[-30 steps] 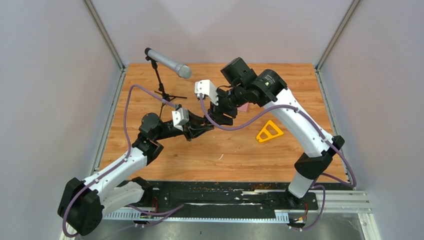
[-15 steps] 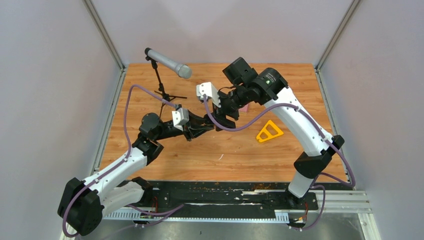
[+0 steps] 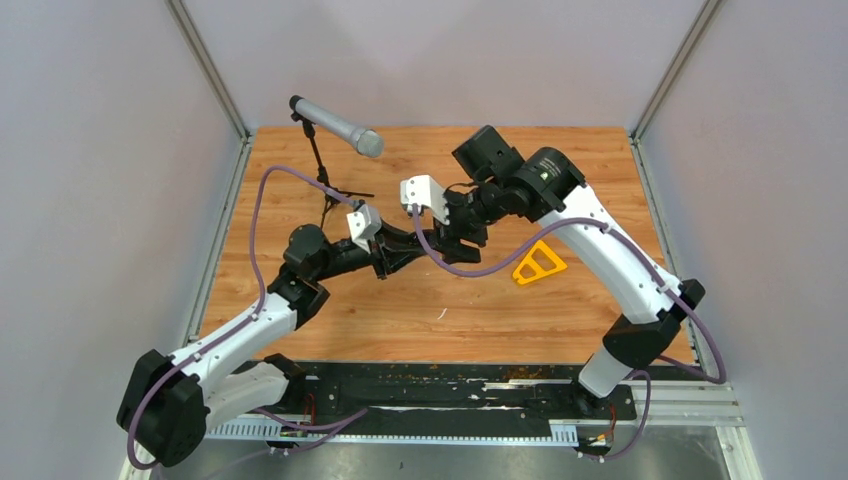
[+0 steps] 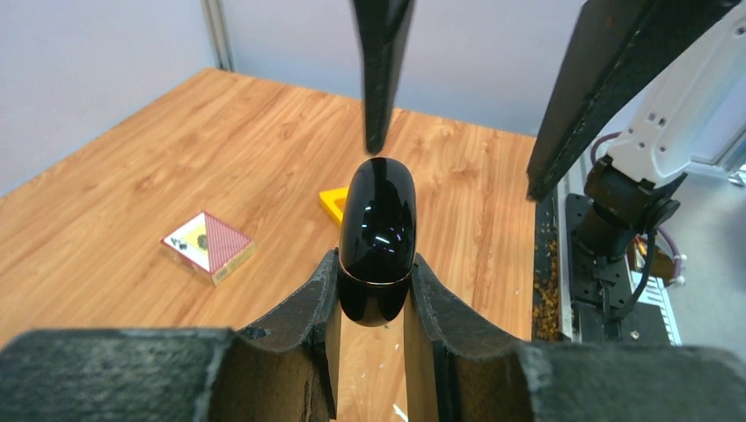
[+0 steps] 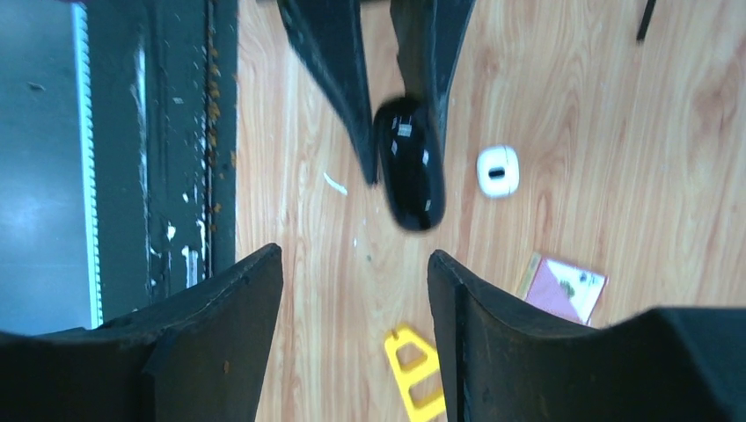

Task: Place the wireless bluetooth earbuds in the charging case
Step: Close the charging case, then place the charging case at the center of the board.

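Top view, far left: a microphone [image 3: 335,127] on its stand rises over the back of the wooden table [image 3: 300,160], clear of both arms.
Left arm: it has barely moved over the last second, holding its load above mid-table.
Left gripper [image 3: 422,245]: clamped on the black charging case [image 4: 378,220], pinching the lower half, with the rounded top standing free above the fingertips.
Black charging case: held off the table and upright in the left wrist view. A thin gold seam runs all the way round, so I judge the lid shut.
Right gripper [image 3: 452,238]: fingers apart with nothing between them. It faces the case's free end without touching it. It has drawn back slightly to the right, and its elbow has swung outward.
On the table under the grippers: a white sliver [image 5: 334,183], a white case [image 5: 497,170] lying flat, and a pink packet [image 5: 563,286] beyond it.
Right of centre: a yellow triangle [image 3: 538,263], well apart from the case.
Earbuds: none can be made out in any view.
Meaning for the task: the pull-back reads as the right gripper withdrawing from the case. With the case shut and no earbud in hand, insertion has not yet begun.
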Motion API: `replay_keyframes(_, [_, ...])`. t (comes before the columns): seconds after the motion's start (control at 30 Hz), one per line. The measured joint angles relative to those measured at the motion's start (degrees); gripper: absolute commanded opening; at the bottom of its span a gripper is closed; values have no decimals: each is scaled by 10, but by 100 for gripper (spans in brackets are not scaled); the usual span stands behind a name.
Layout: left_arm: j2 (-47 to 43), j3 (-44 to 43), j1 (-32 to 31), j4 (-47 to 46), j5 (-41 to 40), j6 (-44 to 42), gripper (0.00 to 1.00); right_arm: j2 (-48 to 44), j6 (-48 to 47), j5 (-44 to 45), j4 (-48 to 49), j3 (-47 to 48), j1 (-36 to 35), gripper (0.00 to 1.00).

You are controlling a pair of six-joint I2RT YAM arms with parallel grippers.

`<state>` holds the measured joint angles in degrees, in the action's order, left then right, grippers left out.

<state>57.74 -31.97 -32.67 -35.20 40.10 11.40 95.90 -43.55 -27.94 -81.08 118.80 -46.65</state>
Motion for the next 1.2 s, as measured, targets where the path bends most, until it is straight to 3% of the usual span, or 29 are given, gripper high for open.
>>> replay_keyframes(0.13, [4, 12, 6, 36, 2, -30, 0, -45, 16, 49, 16, -79, 34, 62])
replay_keyframes(0.37, [-3, 35, 22, 183, 5, -103, 0, -97, 56, 74, 82, -186, 216, 68])
replay_keyframes(0.57, [28, 34, 41, 257, -1, -94, 1, -154, 82, 83, 127, -234, 242, 72])
replay_keyframes(0.63, [50, 32, 46, 275, -10, -82, 2, -162, 90, 85, 136, -235, 245, 81])
replay_keyframes(0.7, [77, 21, 53, 292, -25, -61, 2, -166, 104, 97, 152, -238, 250, 86])
replay_keyframes(0.97, [222, -41, 94, 254, -57, 92, 4, -175, 141, 145, 188, -266, 257, 86])
replay_keyframes(1.1, [286, -54, 96, 221, -88, 182, 12, -175, 148, 146, 193, -266, 257, 86])
replay_keyframes(1.2, [324, -66, 96, 210, -110, 237, 24, -175, 150, 146, 193, -266, 257, 86])
